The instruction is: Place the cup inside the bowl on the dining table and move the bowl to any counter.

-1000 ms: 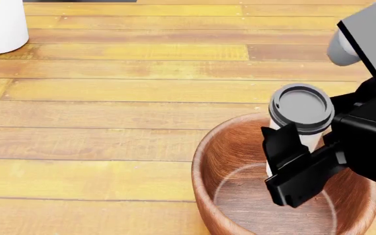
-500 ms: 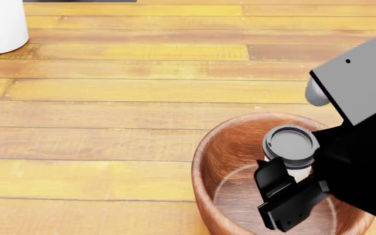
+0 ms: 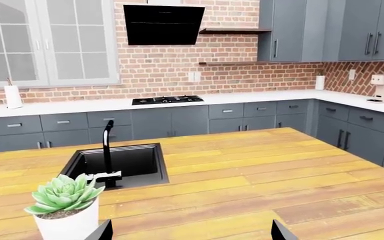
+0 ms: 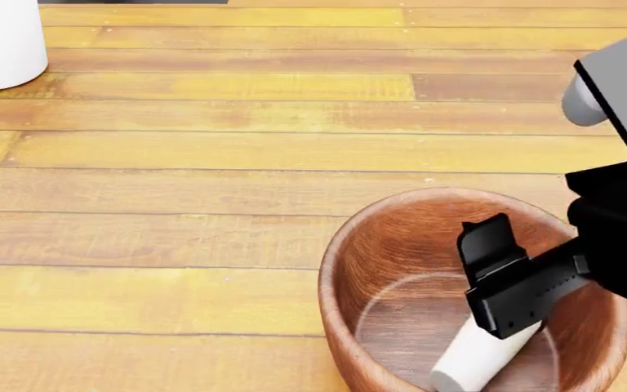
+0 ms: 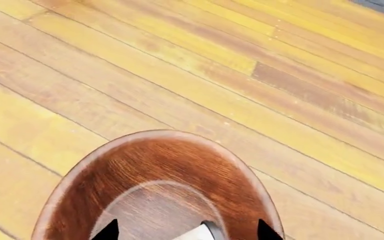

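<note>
Released since a moment ago, the cup [image 4: 477, 355] now lies tipped on its side inside the bowl [image 4: 374, 245] on the dining table [image 4: 183, 204], below the right gripper [image 5: 186, 231], whose jaws stand apart and empty, so moving the bowl to a counter [image 3: 245, 97] remains; the left gripper [image 3: 188, 232] likewise shows its tips spread with nothing between them.

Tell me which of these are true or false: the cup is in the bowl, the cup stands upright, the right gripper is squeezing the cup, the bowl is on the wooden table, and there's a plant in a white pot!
1. The cup is in the bowl. True.
2. The cup stands upright. False: it lies tipped on its side.
3. The right gripper squeezes the cup. False: it is open above it.
4. The bowl sits on the dining table. True.
5. A plant grows in a white pot. True.
</note>
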### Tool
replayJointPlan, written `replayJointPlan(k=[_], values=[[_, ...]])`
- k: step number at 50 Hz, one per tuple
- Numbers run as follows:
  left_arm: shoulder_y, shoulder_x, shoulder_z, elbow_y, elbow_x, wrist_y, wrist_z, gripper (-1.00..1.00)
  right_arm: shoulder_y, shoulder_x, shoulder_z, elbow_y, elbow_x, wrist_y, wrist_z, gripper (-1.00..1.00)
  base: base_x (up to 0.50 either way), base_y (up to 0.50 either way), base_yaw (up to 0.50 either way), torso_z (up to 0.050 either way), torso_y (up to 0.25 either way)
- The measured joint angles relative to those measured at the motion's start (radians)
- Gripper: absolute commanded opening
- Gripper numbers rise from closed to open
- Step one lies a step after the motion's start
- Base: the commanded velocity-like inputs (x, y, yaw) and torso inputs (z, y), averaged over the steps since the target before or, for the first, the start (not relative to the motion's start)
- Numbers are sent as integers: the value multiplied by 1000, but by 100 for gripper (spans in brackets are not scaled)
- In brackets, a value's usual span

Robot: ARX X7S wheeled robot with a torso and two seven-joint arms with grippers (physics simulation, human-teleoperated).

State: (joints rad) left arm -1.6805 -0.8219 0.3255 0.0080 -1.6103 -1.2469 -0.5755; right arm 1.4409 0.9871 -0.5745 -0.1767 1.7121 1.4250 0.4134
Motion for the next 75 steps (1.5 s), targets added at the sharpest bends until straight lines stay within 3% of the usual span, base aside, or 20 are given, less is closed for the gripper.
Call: replayJointPlan(k=[8, 21, 32, 47, 75], values=[[10, -3, -1, 5, -5, 7, -2, 100, 40, 44, -14, 54, -27, 31, -21, 100, 0, 0, 0, 0, 0], [49, -10, -12, 28, -27, 28, -13, 100, 108, 139, -135, 170, 134, 90, 43, 100, 0, 0, 0, 0, 0], [68, -13, -23, 46, -75, 38, -46, 100, 41, 198, -186, 194, 255, -87, 164, 100, 0, 0, 0, 0, 0], [81, -9, -27, 66, -105, 52, -65, 100, 11, 185, -247, 261, 353, -208, 367, 100, 0, 0, 0, 0, 0], [101, -8, -22, 86, -131, 68, -85, 100, -38, 82, -300, 380, 287, -255, 319, 100, 0, 0, 0, 0, 0]])
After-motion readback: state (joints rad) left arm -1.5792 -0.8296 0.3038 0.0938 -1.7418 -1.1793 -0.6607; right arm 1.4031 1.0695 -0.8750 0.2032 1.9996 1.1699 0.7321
